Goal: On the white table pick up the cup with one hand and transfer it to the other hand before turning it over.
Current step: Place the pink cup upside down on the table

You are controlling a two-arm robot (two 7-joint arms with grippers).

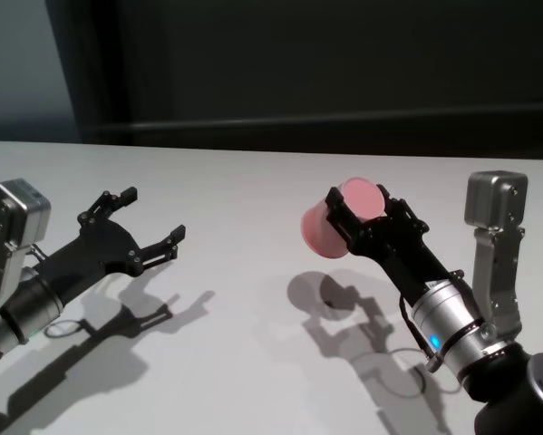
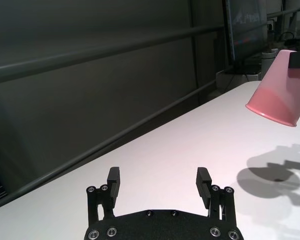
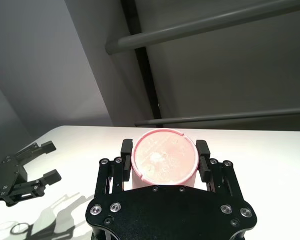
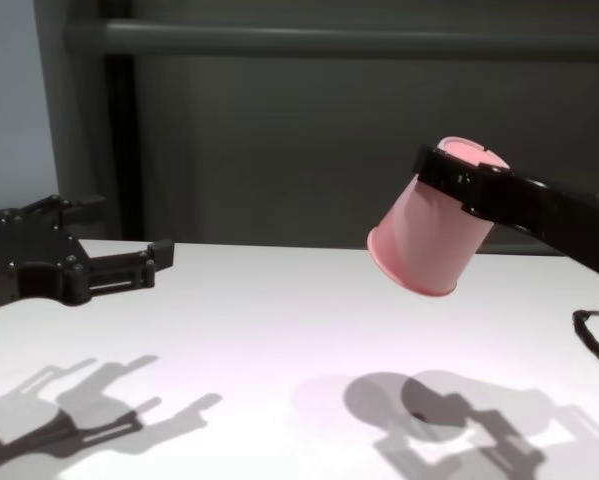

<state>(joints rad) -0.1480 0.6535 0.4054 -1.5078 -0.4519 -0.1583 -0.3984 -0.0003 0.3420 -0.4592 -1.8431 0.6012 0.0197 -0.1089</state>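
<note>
Right end effector [image 1: 357,219] pinches the pink plastic cup [image 1: 330,227] base-up above the white desk [image 1: 244,199]; lower it rim-down onto the desk.

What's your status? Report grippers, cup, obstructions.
Right gripper shut on cup, lifted off the white table, rim tilted down. Left gripper open, empty, apart. Nothing between them.
</note>
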